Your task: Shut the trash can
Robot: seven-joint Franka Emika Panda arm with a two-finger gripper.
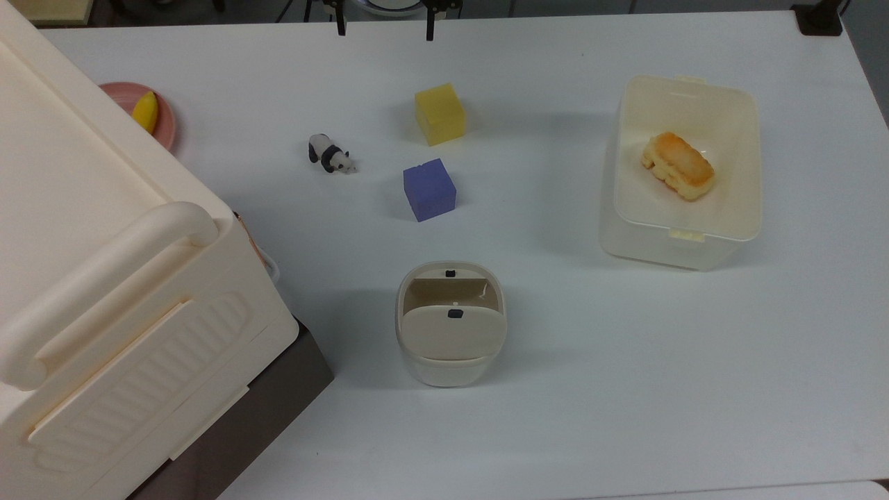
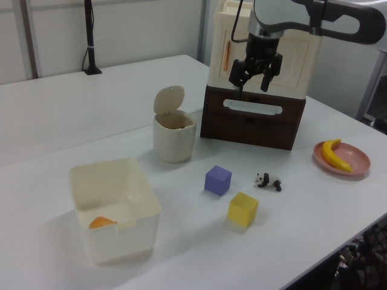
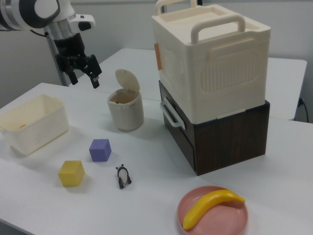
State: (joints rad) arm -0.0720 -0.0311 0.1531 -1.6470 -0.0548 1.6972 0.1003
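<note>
— Trash can point(image 1: 450, 325) status? And the hand?
— It sits mid-worktop point(image 1: 625, 389), its lid point(image 2: 168, 99) tipped up. The hand point(image 2: 254, 80) hangs in the air above the worktop, fingers spread apart, gripping nothing, touching nothing.
— Counts?
— Two cubes: one yellow cube point(image 1: 439, 114), one purple cube point(image 1: 429, 189). One toy panda point(image 1: 329, 153), one banana point(image 3: 210, 206) on one pink plate point(image 3: 234, 219), one open tub point(image 1: 680, 173).

A robot lab: a bare white tabletop point(image 2: 121, 90) set with test props, toy blocks point(image 2: 217, 180), a panda figure point(image 2: 268, 180), a fake banana point(image 2: 334, 154), under a mounted arm point(image 2: 314, 18) and camera stands point(image 2: 89, 36).
</note>
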